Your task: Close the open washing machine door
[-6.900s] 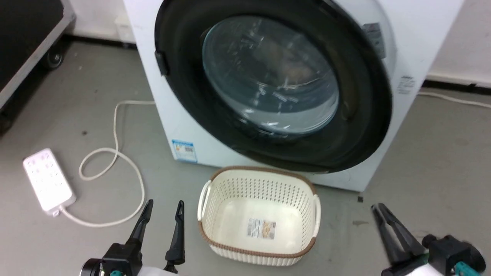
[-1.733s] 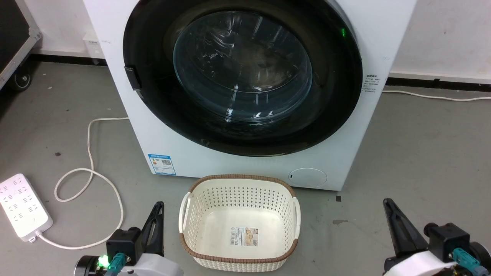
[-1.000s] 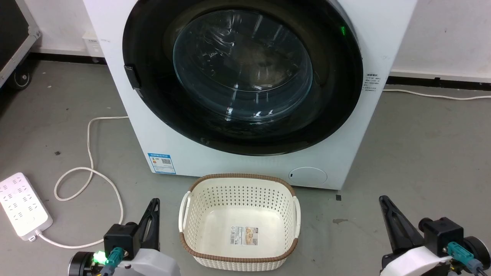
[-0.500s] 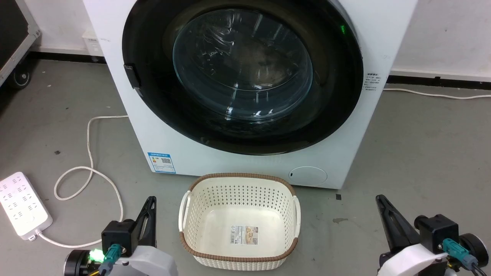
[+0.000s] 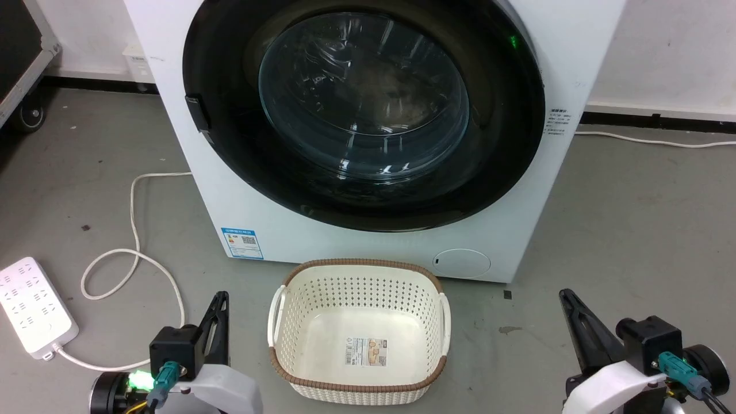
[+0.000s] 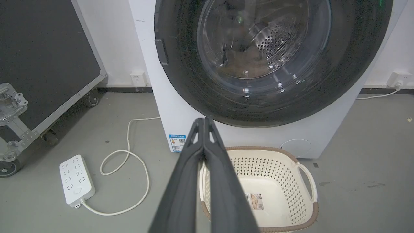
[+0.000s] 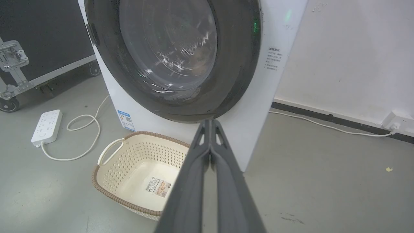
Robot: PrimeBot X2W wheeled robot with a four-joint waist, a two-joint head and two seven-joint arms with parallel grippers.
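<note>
The washing machine door (image 5: 362,109), a wide black rim around bulging clear glass, lies flush against the white machine front (image 5: 552,190), with its latch tab (image 5: 198,112) at the left edge. My left gripper (image 5: 221,299) is low at the lower left, shut and empty, well short of the machine. My right gripper (image 5: 566,296) is at the lower right, also shut and empty. In the left wrist view the shut left gripper (image 6: 203,120) points at the lower rim of the door (image 6: 275,106). In the right wrist view the right gripper (image 7: 210,121) does the same toward the door (image 7: 233,81).
A cream perforated basket (image 5: 359,263) with a brown rim stands on the floor right before the machine, between my grippers. A white power strip (image 5: 34,305) and its looped cord (image 5: 135,253) lie at the left. A black wheeled case (image 6: 48,64) stands further left.
Since the oldest frame the door has gone from ajar to flush, the left gripper has shut and the camera has shifted. Over the last second both grippers stayed almost still.
</note>
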